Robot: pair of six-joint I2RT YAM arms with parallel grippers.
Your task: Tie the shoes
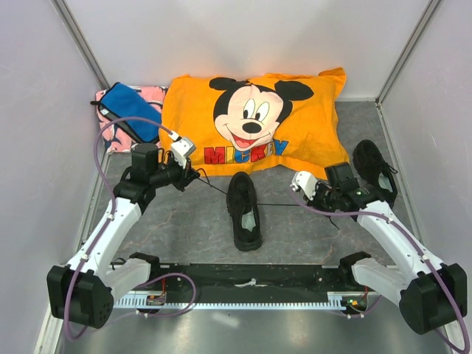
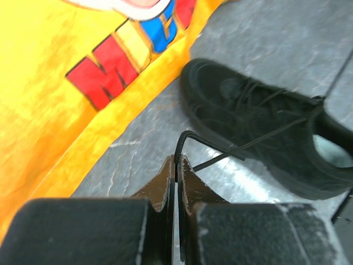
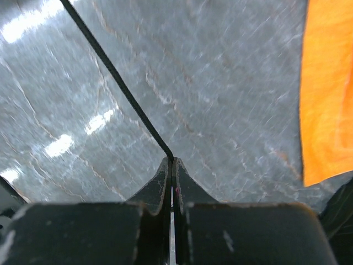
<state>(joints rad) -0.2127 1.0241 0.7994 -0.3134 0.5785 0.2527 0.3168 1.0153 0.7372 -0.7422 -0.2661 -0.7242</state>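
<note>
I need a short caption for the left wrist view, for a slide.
Left pincer shut on a black lace running to the black shoe near the orange pillow.

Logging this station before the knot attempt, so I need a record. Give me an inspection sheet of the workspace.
Surface: grey table, mottled, with glare patches.
Job's things: centre shoe, toe towards the pillow, laces drawn out to both sides; second shoe at far right beside the right arm.
Clutter: orange Mickey pillow; blue pouch over pink cloth, far-left corner.
Grippers: left gripper shut on left lace; right gripper shut on right lace.
Cables: purple cable looping along each arm.
Surroundings: white walls; metal edge rails; black beam with silvery strips and wiring along the front edge.
</note>
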